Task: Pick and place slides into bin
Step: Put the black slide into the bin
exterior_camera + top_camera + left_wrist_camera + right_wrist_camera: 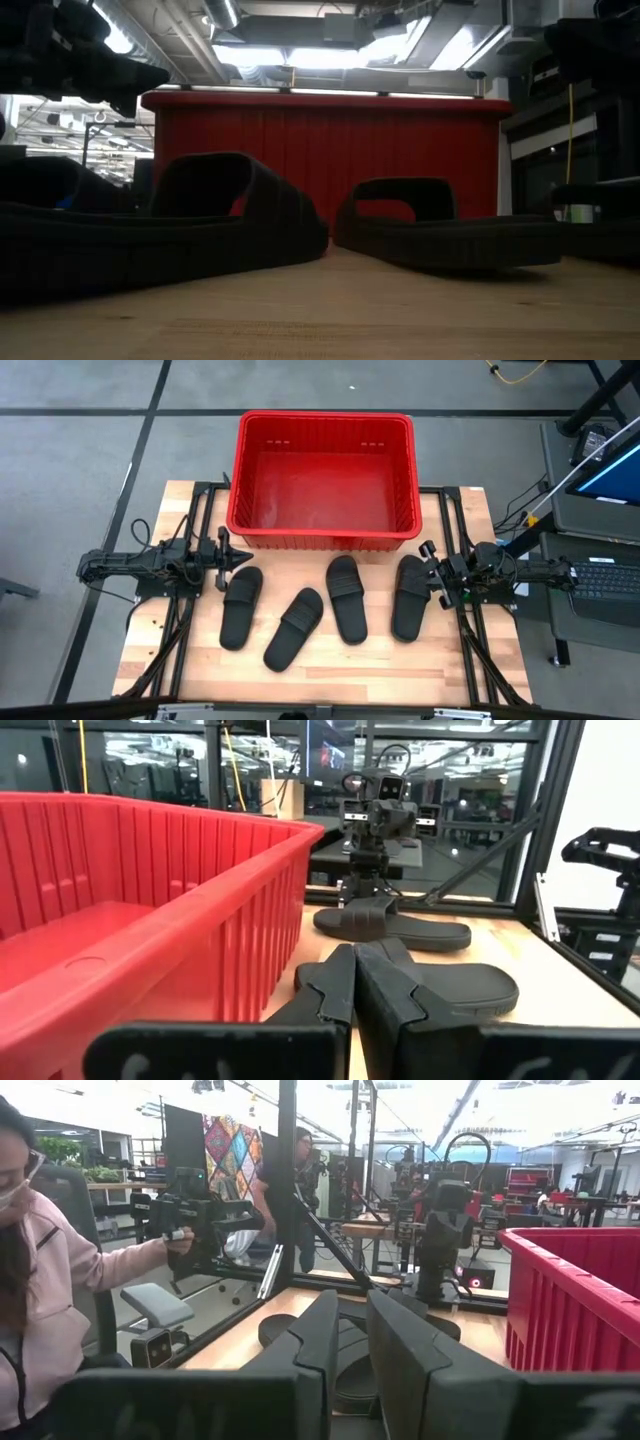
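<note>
**Grippers idle at desk edges, four slides waiting**

Left gripper (238, 559) sits at the desk's left edge with fingers together, near the leftmost slide; right gripper (428, 565) sits at the right edge, fingers almost touching, beside the rightmost slide. I see all four slides (343, 598) in a row on the desk (400, 665), in front of the empty bin (322, 536). I judge them light, rubbery, flexible and grippy. I would pinch the wide strap; the sole would likely droop.

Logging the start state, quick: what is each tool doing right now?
Left tool: shut, holding nothing, beside the leftmost slide.
Right tool: fingers nearly together, holding nothing, beside the rightmost slide.
</note>
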